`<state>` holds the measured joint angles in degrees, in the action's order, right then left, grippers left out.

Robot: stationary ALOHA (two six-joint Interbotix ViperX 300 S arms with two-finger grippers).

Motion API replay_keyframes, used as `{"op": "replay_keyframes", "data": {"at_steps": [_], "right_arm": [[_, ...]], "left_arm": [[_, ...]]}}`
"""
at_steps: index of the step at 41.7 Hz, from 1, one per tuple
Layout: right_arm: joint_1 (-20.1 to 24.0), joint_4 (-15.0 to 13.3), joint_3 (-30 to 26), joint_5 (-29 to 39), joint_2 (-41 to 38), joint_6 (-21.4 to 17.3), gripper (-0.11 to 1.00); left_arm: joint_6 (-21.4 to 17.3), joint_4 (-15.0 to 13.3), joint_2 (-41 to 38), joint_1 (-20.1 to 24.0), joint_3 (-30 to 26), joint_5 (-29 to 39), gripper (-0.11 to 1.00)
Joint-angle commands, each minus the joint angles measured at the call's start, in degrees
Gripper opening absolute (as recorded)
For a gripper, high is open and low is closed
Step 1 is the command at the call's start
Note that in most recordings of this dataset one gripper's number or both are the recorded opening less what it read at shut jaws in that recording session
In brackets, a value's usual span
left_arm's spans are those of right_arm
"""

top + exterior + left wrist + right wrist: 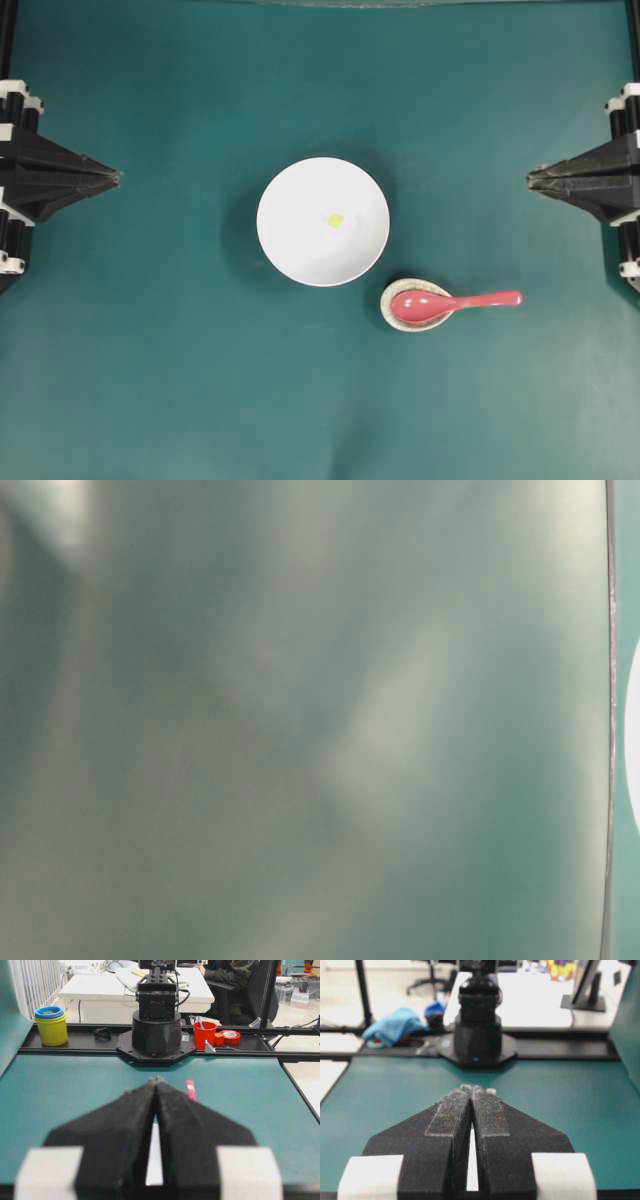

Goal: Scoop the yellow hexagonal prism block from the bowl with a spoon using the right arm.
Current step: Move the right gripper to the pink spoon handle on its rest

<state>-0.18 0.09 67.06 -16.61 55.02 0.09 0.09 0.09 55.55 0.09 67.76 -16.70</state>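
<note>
Since nothing is in hand yet, every risk sits in the pickup. Right end effector (pixel 530 179) is closed and empty, parked at the right edge of the tabletop (pixel 150 380), well apart from the work. Left end effector (pixel 118 178) likewise: closed, empty, at the left edge.

Spoon (pixel 450 303): scoop sits in the small speckled spoon rest (pixel 392 312), handle pointing right, just beside the bowl (pixel 300 225) at its lower right. Yellow hexagonal prism block (pixel 335 220) lies inside the bowl, near the middle.

Likely failure modes:
- Handle is short, glossy and low; a pinch off-centre probably rolls or squirts it out.
- Rest looks light; a nudge could drag it into the bowl.
- Block is far smaller than the scoop; the leading edge may just push it around the bowl's floor instead of getting under it.
- Bowl isn't fixed, so side load may slide it.

Visibility:
- Table-level view is a blurred teal wash, with only a white sliver at its right edge; useless.
- Left wrist view catches only a pink bit of spoon past its own fingertips and a white strip of bowl between them; right wrist view shows a strip of bowl too.
- Bowl depth and handle clearance can't be read from overhead.
</note>
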Motion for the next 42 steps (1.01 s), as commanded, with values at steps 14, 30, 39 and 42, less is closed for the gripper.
{"op": "replay_keyframes", "data": {"at_steps": [14, 30, 39, 42], "right_arm": [[-0.18, 0.09, -0.97, 2.99, -0.44, -0.53, 0.0], [0.26, 0.18, -0.35, 2.64, -2.72, -0.62, 0.46], [2.55, 0.18, 0.44, 0.97, -5.71, -0.62, 0.55], [3.78, 0.18, 1.23, -1.76, -7.56, -0.62, 0.55]], "left_arm": [[0.09, 0.79, -0.35, -0.09, -0.97, 0.44, 0.0], [0.26, 0.79, -0.53, -0.09, -0.88, 0.44, 0.0], [0.26, 0.7, -0.7, -0.09, -0.88, 0.53, 0.0], [0.26, 0.7, -0.7, -0.09, -0.88, 0.53, 0.0]]}}
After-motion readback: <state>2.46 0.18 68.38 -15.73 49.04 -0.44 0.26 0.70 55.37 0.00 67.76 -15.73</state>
